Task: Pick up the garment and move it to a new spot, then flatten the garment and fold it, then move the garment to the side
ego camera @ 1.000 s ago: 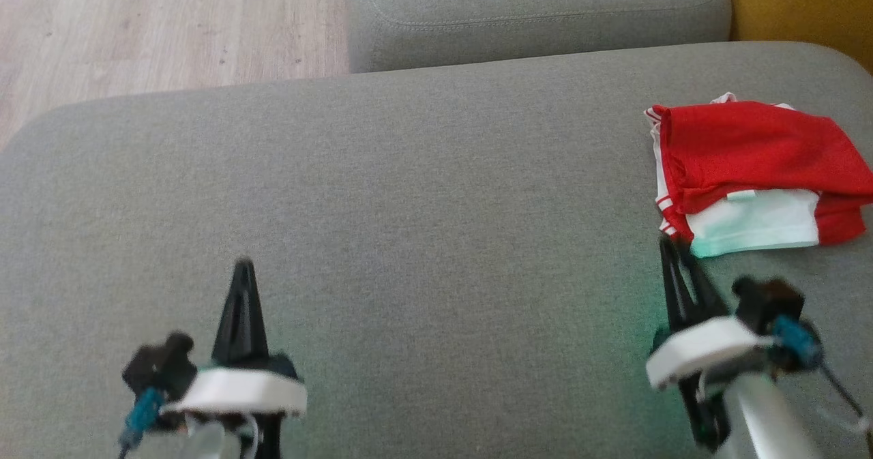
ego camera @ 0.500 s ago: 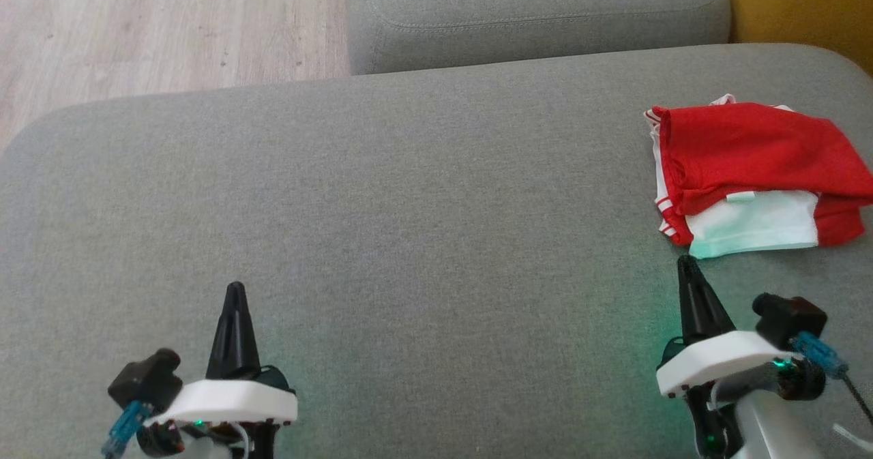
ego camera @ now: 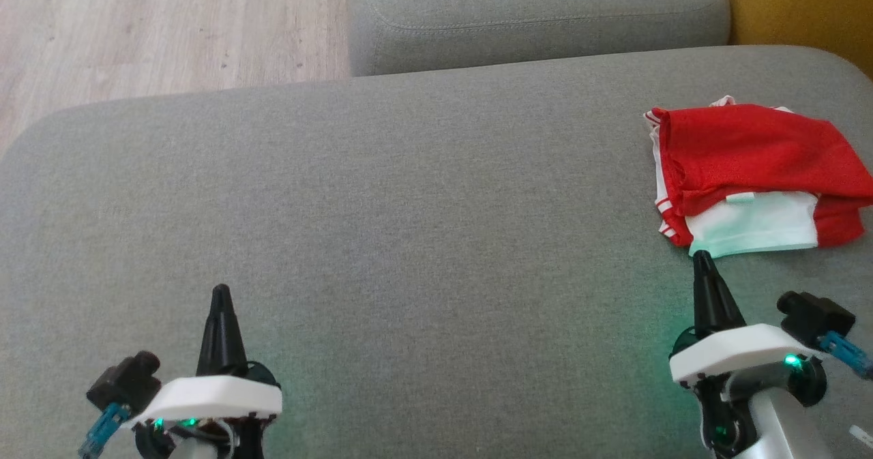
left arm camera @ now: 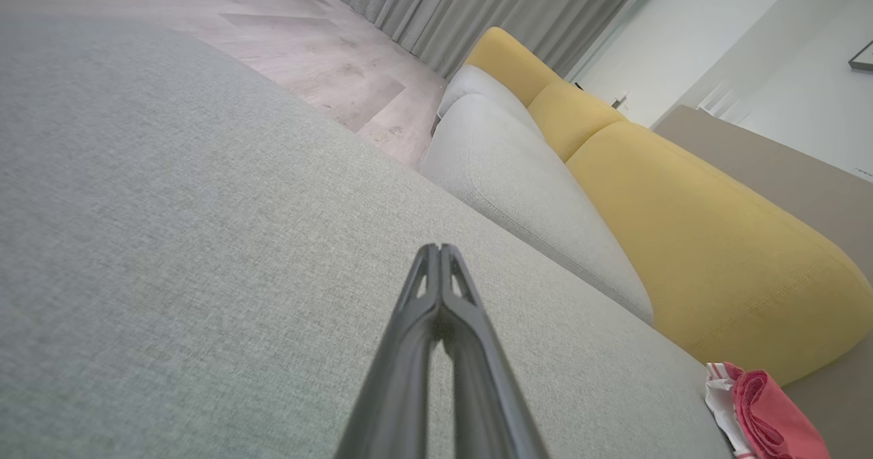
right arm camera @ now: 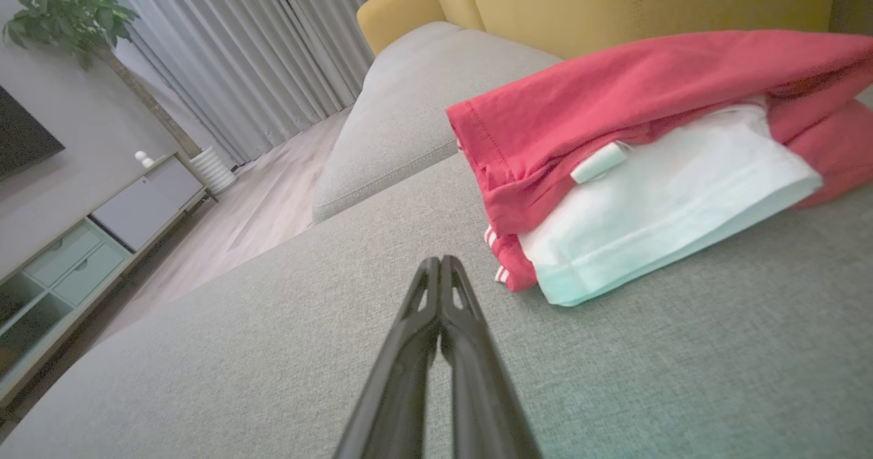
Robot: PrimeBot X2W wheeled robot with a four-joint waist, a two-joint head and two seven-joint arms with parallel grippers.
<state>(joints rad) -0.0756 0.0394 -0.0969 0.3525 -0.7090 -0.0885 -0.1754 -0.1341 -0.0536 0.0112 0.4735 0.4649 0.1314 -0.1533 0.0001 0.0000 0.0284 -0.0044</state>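
Since the garment (ego camera: 753,166) lies folded on the sofa seat (ego camera: 423,206), far right, with the right gripper (ego camera: 701,258) closed and empty just beside its white hem, a forward nudge could rumple the fold; the left gripper (ego camera: 219,292), also closed, is well apart. What the cabinet (right arm camera: 82,247) holds is too dim to tell

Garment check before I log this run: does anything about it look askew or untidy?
The garment lies on the right side of the grey cushion, folded unevenly: its red top layer sits slanted and rumpled, and a white layer sticks out beneath. No damage shows.
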